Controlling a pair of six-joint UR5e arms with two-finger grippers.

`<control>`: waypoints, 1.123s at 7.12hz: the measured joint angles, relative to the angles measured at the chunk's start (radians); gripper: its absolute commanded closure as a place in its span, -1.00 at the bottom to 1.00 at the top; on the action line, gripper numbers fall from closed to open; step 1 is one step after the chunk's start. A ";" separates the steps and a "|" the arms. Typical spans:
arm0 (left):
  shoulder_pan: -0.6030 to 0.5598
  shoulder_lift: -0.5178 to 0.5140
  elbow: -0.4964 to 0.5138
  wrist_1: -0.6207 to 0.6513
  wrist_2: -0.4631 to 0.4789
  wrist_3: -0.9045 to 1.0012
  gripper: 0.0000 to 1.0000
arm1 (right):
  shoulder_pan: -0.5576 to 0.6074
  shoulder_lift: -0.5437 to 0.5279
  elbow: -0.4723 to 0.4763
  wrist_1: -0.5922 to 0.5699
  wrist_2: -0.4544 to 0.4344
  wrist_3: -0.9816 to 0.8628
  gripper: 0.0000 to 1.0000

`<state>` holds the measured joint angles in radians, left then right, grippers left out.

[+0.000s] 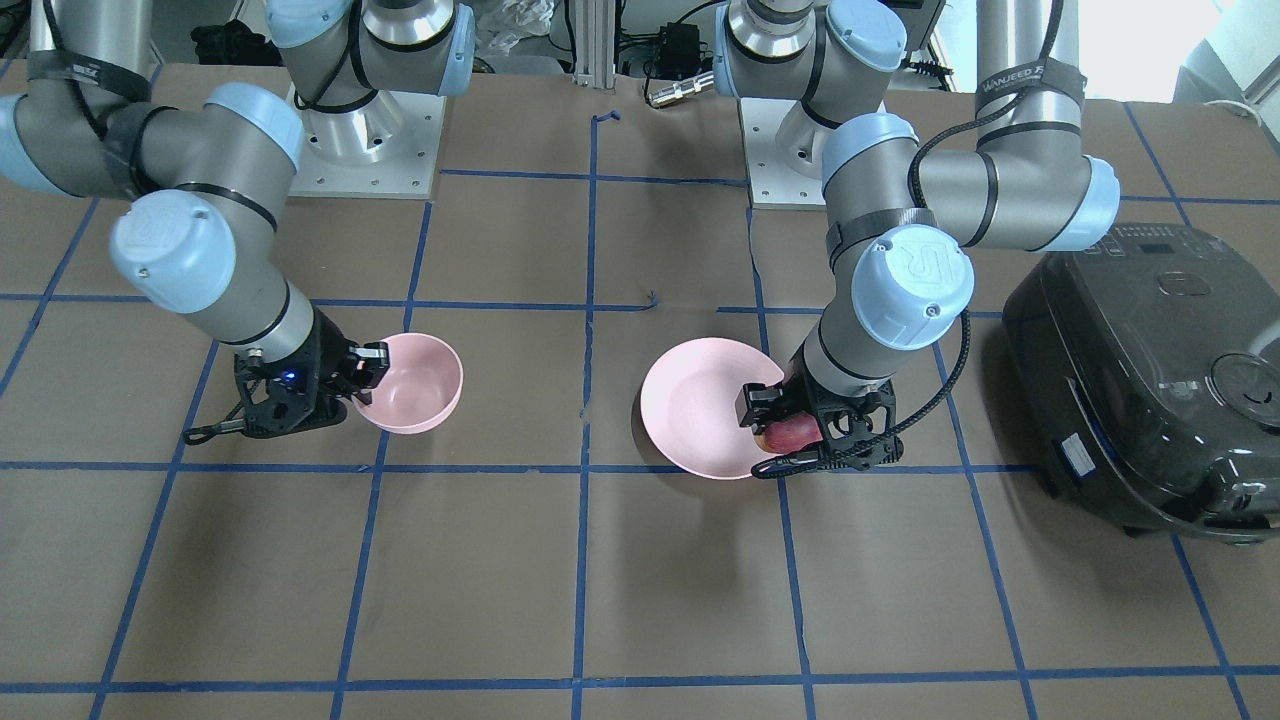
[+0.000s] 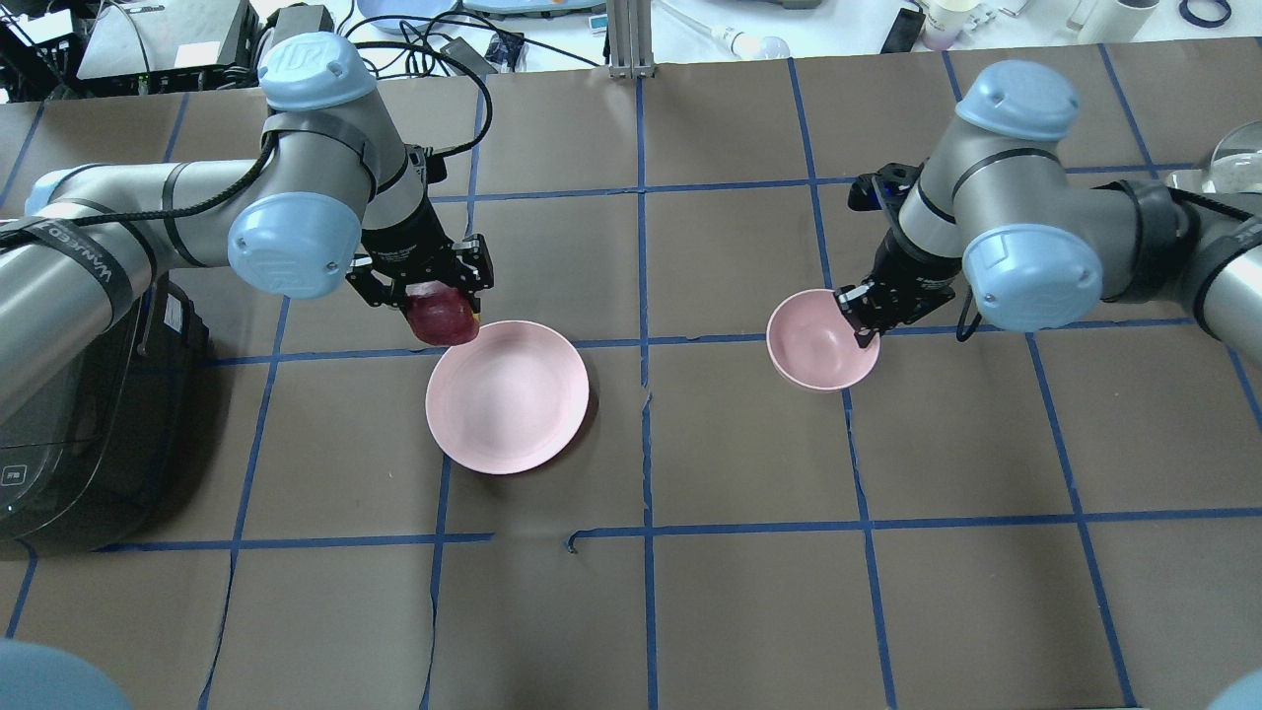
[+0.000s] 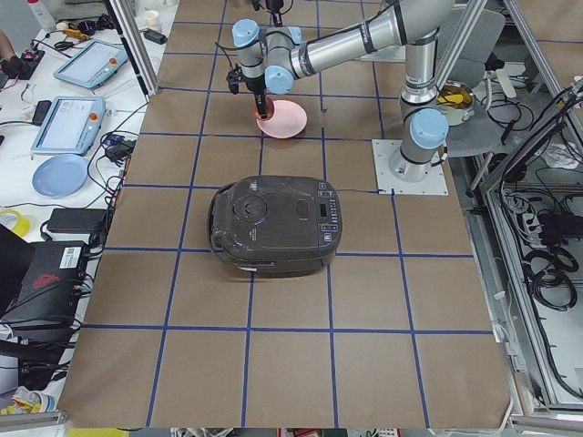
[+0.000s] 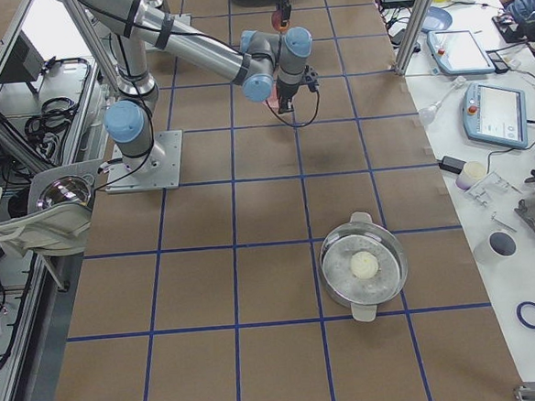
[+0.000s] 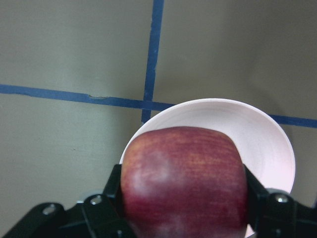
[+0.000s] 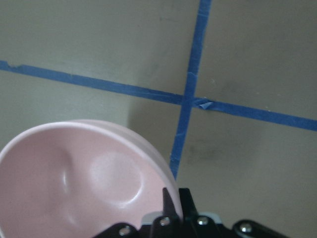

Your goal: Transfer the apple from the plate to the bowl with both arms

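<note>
My left gripper (image 2: 442,308) is shut on the dark red apple (image 2: 444,316) and holds it a little above the far left rim of the wide pink plate (image 2: 508,399). In the left wrist view the apple (image 5: 184,181) fills the space between both fingers, with the plate (image 5: 270,139) below. In the front view the apple (image 1: 790,433) is at the plate's (image 1: 695,405) right edge. My right gripper (image 2: 856,320) is shut on the right rim of the small pink bowl (image 2: 818,340), which is held up above the table. The right wrist view shows the bowl's rim (image 6: 148,148) between the fingertips.
A black rice cooker (image 2: 79,414) stands at the table's left end, close beside my left arm; it also shows in the front view (image 1: 1150,370). A metal pot (image 4: 364,265) sits far out on the right end. Blue tape lines grid the brown table.
</note>
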<state>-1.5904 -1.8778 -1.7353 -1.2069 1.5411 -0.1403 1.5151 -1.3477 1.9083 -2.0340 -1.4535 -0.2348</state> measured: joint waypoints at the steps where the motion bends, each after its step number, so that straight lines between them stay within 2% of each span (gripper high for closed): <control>1: 0.008 0.000 -0.002 -0.001 0.002 0.011 0.98 | 0.043 0.005 0.010 -0.053 0.007 0.055 1.00; 4: 0.019 0.003 -0.006 -0.003 0.004 0.020 0.98 | 0.087 0.039 0.066 -0.180 0.021 0.125 1.00; 5: 0.020 0.005 -0.008 -0.003 0.005 0.020 0.98 | 0.089 0.043 0.087 -0.197 0.026 0.134 0.35; 6: 0.020 0.008 -0.008 -0.003 0.007 0.021 0.98 | 0.089 0.043 0.099 -0.204 0.027 0.139 -0.64; 7: 0.020 0.010 -0.008 -0.003 0.008 0.021 0.98 | 0.089 0.041 0.104 -0.207 0.027 0.141 -1.00; 8: 0.020 0.011 -0.006 -0.002 0.008 0.021 0.98 | 0.089 0.041 0.106 -0.209 0.026 0.142 -1.00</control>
<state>-1.5700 -1.8669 -1.7412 -1.2093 1.5489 -0.1196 1.6038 -1.3070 2.0139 -2.2428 -1.4275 -0.0926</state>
